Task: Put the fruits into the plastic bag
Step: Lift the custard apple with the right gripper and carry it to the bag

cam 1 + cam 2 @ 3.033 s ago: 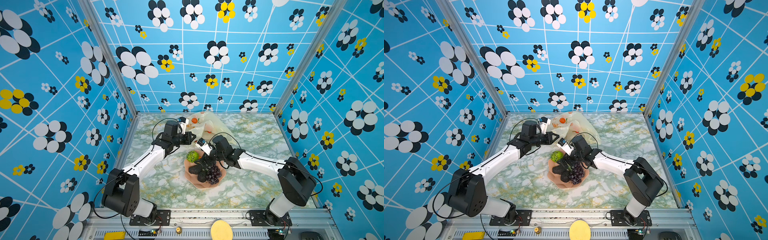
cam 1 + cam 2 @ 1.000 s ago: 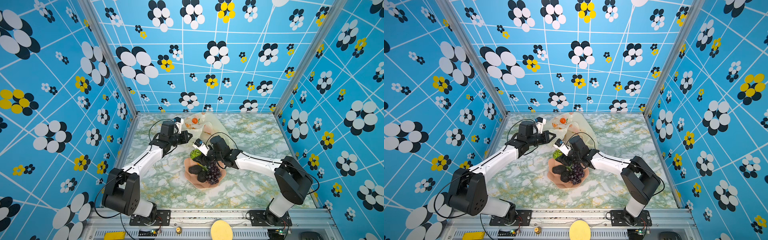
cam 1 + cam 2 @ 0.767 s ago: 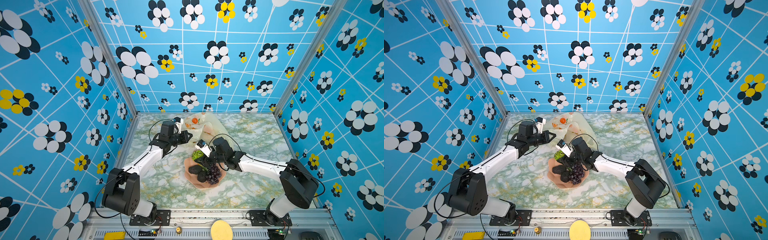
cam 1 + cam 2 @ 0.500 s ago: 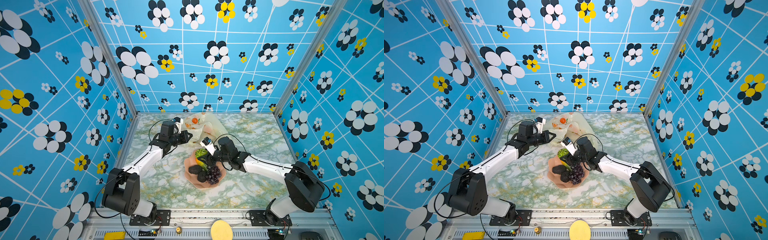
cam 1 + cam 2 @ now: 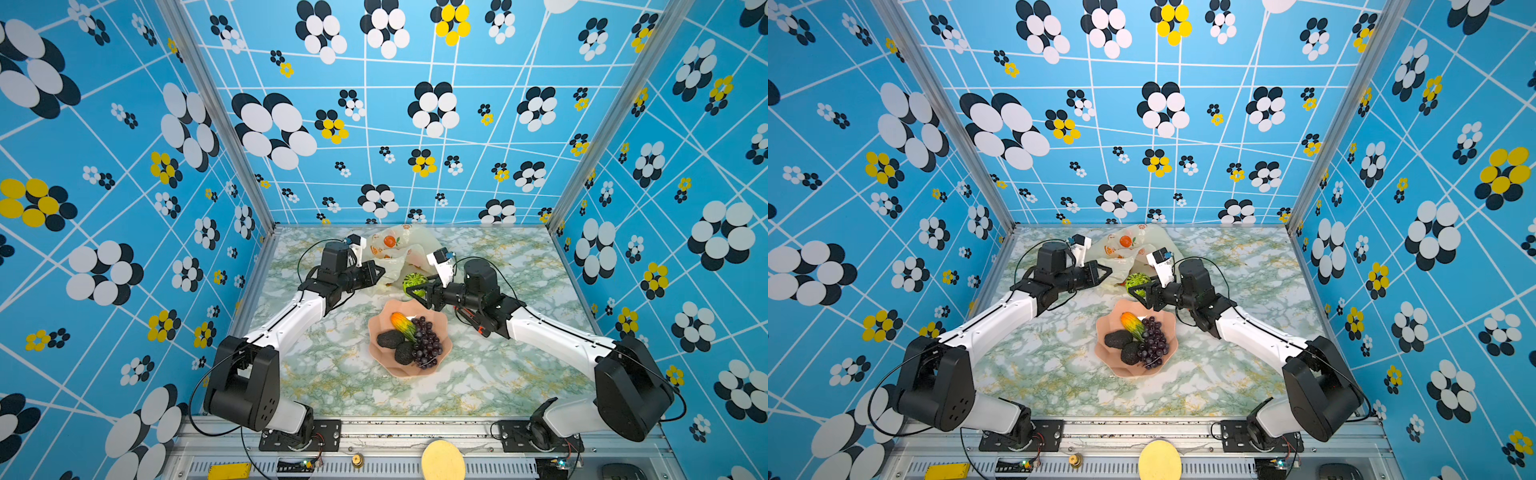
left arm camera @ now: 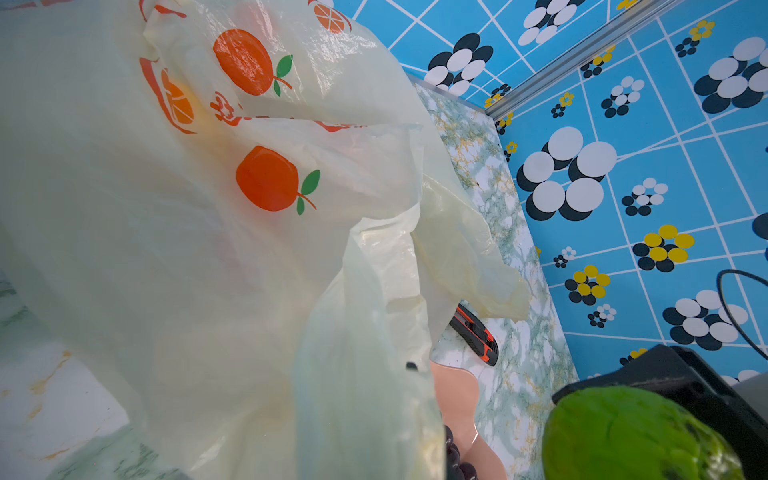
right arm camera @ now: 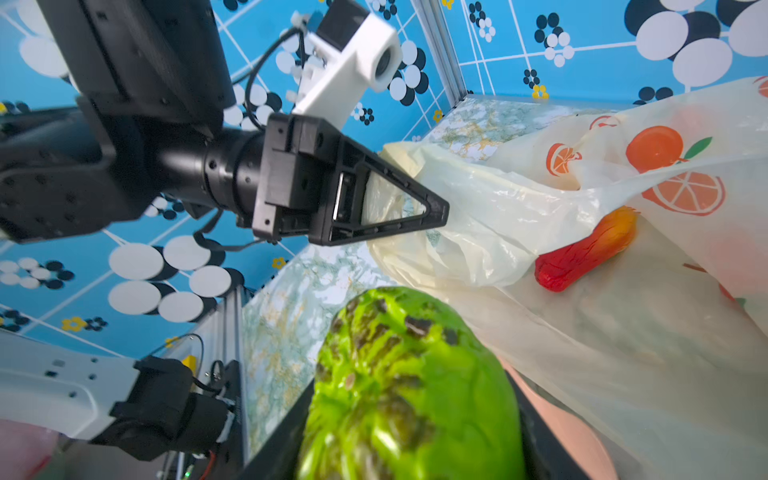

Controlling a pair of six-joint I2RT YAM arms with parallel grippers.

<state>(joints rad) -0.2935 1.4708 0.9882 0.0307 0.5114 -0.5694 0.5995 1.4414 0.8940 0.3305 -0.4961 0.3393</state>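
Left arm stretched toward the tabletop's far edge, left hand (image 5: 376,272) pinched closed on plastic bag (image 5: 397,254). Right arm reaches in from the right edge, right hand (image 5: 417,290) gripping bumpy green ball (image 5: 413,280).

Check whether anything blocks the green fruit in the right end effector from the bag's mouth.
Nothing visible does. The green fruit faces the open mouth of the bag, held up at its edge by the left end effector.

White arm links (image 5: 291,320), black joints (image 5: 245,382)
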